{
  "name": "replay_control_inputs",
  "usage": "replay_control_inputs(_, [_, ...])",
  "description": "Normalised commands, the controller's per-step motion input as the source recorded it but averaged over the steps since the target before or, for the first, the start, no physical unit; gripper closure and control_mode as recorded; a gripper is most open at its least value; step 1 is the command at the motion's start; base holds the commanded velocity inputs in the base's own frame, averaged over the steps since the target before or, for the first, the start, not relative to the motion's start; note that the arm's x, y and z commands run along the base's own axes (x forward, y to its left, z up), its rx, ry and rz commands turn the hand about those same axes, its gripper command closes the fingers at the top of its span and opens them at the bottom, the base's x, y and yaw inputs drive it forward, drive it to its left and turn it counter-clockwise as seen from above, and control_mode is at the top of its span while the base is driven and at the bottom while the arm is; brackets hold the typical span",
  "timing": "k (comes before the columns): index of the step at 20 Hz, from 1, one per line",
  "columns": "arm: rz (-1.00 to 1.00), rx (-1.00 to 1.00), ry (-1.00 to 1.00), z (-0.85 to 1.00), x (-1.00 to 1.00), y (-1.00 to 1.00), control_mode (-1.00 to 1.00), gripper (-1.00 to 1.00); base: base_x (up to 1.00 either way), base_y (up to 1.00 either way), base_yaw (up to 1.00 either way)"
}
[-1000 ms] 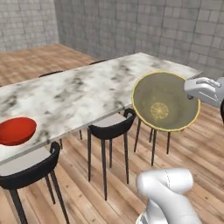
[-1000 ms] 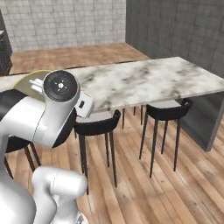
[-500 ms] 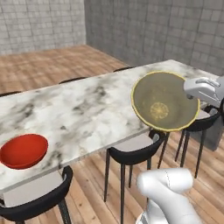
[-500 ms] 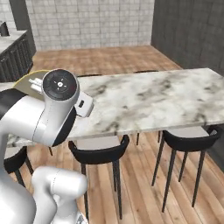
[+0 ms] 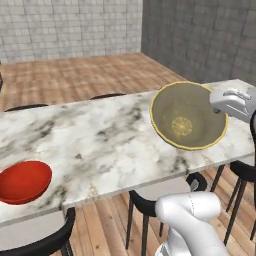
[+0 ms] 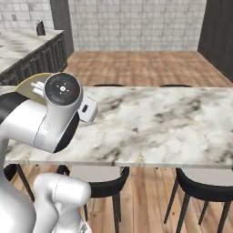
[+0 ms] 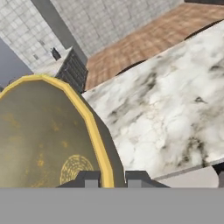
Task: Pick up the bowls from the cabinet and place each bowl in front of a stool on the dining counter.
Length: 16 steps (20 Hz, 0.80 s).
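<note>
Our base has driven along the dining counter (image 5: 100,140), so the red bowl (image 5: 22,181) now lies far off from the gripper (image 7: 113,177). We carry the tan-olive bowl (image 5: 186,121), rim pinched between the fingers, tilted above the marble; next we lower it before the stool (image 5: 165,192) below.

Counter top: dining counter (image 5: 105,137) marble bare between red bowl (image 5: 22,181) at near left edge and tan-olive bowl (image 5: 186,116) held tilted above right end.
Below edge: stools (image 6: 98,179) tucked under.

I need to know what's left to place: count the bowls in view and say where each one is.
2. The glossy red bowl sits on the white marble dining counter near its front edge. The tan-olive bowl with a yellowish rim is tilted above the counter, held in the gripper.
</note>
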Motion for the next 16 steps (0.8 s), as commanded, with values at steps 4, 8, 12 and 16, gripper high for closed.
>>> replay_control_inputs(4, [0.0,0.0,0.0,0.0,0.0,0.0,1.0,1.0,0.72,-0.58,0.44])
replay_control_inputs(8, [0.0,0.0,0.0,0.0,0.0,0.0,1.0,1.0,0.83,-0.32,0.45])
replay_control_inputs(12, [0.0,0.0,0.0,0.0,0.0,0.0,1.0,1.0,0.69,-0.17,0.42])
replay_control_inputs(16, [0.0,0.0,0.0,0.0,0.0,0.0,1.0,1.0,0.15,0.0,0.1])
